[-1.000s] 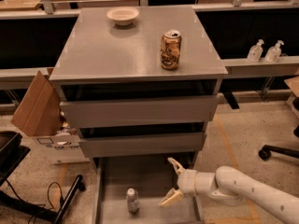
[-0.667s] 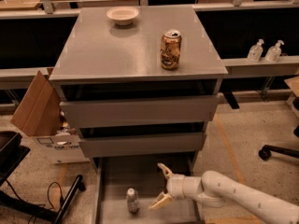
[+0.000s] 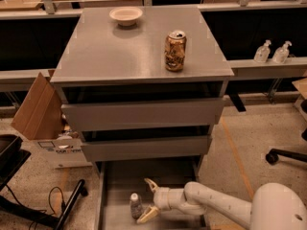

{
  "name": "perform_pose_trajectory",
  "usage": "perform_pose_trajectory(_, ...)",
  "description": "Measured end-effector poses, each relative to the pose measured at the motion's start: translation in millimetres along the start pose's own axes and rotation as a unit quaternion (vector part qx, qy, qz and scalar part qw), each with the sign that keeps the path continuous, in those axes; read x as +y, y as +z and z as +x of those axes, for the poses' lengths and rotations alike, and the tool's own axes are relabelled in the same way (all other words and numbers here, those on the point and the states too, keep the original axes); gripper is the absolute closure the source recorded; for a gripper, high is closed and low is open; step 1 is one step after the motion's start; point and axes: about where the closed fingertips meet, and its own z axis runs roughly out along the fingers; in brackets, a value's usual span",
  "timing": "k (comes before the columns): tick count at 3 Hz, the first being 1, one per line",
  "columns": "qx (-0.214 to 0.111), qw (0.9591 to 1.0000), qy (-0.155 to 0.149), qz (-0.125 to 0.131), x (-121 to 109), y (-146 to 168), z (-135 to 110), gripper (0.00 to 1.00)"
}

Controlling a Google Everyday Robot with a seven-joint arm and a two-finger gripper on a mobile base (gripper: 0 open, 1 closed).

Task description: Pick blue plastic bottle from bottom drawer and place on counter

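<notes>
The blue plastic bottle (image 3: 135,205), small with a white cap, stands upright on the floor of the open bottom drawer (image 3: 170,174). My gripper (image 3: 147,201) is open, low inside the drawer, just right of the bottle. One fingertip (image 3: 148,181) is above and behind the bottle, the other (image 3: 143,219) below and in front. The fingers do not close on it. The white arm reaches in from the lower right. The counter (image 3: 115,51) is the flat grey top of the cabinet.
A gold-brown soda can (image 3: 175,51) and a pale bowl (image 3: 126,16) stand on the counter. Two closed drawer fronts (image 3: 144,114) overhang the bottom drawer. A cardboard box (image 3: 36,107) sits left of the cabinet. Two pump bottles (image 3: 272,51) stand on a shelf at right.
My gripper has moved left inside the drawer, from well right of the bottle to right beside it. It stays open. The bottle has not moved.
</notes>
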Motion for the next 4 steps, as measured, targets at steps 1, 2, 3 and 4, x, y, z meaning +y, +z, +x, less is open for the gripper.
perform_pose_trajectory(1, 0.012, 0.9997, -0.007, -0.019, 3, 33, 22, 0.0)
perform_pose_trajectory(2, 0.015, 0.9993, -0.008, -0.034, 6, 56, 38, 0.18)
perform_pose_trajectory(3, 0.0, 0.999, -0.005, -0.044, 12, 65, 38, 0.41)
perform_pose_trajectory(4, 0.014, 0.9994, 0.012, -0.029, 13, 50, 6, 0.72)
